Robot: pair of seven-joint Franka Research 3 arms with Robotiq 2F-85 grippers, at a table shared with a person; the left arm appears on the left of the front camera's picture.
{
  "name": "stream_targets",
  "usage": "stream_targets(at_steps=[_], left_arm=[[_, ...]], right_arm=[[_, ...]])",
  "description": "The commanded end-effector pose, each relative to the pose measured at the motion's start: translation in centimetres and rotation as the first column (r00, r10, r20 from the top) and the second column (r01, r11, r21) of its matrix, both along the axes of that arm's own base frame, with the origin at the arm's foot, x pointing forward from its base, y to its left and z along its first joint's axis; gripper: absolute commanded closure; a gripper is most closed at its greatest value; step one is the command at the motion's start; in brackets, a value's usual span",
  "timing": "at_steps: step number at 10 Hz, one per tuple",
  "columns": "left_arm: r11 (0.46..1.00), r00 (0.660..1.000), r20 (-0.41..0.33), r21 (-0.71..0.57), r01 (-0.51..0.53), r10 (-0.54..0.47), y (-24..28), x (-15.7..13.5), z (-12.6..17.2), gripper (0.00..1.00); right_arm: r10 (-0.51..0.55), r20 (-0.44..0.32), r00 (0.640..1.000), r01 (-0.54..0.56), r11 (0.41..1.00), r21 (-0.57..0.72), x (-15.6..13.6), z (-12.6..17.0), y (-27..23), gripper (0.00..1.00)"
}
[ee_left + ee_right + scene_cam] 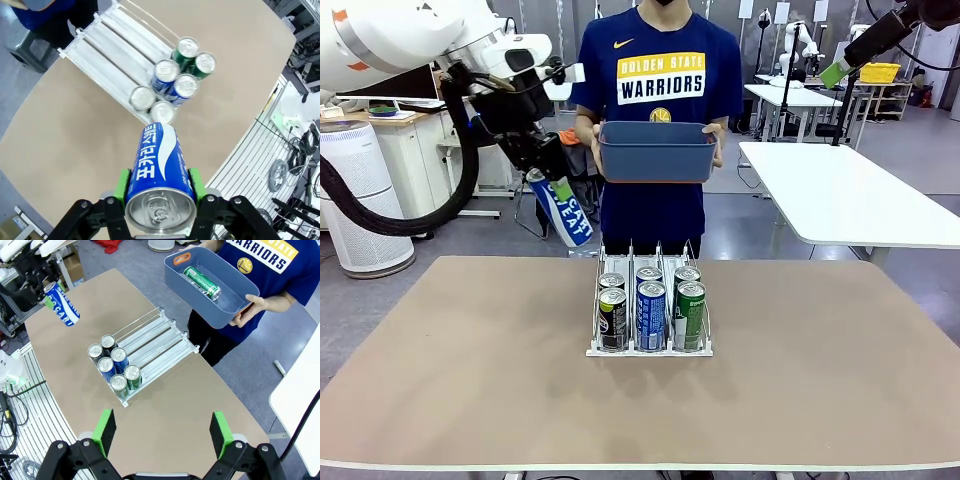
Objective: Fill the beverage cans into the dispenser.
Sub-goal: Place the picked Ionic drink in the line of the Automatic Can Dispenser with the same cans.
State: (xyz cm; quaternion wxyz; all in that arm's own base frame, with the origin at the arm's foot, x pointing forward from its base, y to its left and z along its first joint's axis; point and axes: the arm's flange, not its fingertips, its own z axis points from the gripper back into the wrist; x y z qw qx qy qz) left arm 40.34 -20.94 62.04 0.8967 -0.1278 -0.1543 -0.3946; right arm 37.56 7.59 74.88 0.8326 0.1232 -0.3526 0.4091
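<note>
The dispenser [650, 252] stands mid-table with three lanes. Two black cans [612, 318], two blue cans [651, 315] and two green cans [689, 315] fill its front end, and the rear of the lanes [110, 40] is bare. My left gripper [552, 188] is shut on a blue can [567, 215] with white lettering, tilted in the air left of the rack. The left wrist view shows that can [160, 175] between the green pads [122, 182], below the black cans [162, 111]. My right gripper [162, 432] hangs open and empty high over the table.
A person at the far side holds a blue-grey tub [656, 160] at chest height; in the right wrist view a green can [201, 282] lies inside the tub [197, 302]. A white table [860, 200] stands at the back right. Bare tabletop [470, 360] surrounds the rack.
</note>
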Motion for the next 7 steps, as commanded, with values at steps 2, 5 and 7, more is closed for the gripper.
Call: stream_targets(at_steps=[2, 5, 7], left_arm=[[0.998, 0.998, 0.028, -0.042, -0.048, 0.049, -3.0, -4.6, 0.3, 0.43], [0.999, 0.999, -0.032, -0.051, 0.001, -0.003, -5.3, -8.7, -0.1, 0.43], [0.993, 0.995, -0.010, -0.064, 0.101, -0.101, -5.3, -9.9, -0.2, 0.43]], right_arm=[[-0.001, -0.001, 1.000, 0.001, 1.000, 0.000, 0.0, -0.1, 0.0, 0.00], [-0.001, -0.001, 1.000, 0.001, 1.000, 0.000, 0.0, -0.1, 0.0, 0.00], [-0.001, -0.001, 1.000, 0.001, 1.000, 0.000, 0.0, -0.1, 0.0, 0.00]])
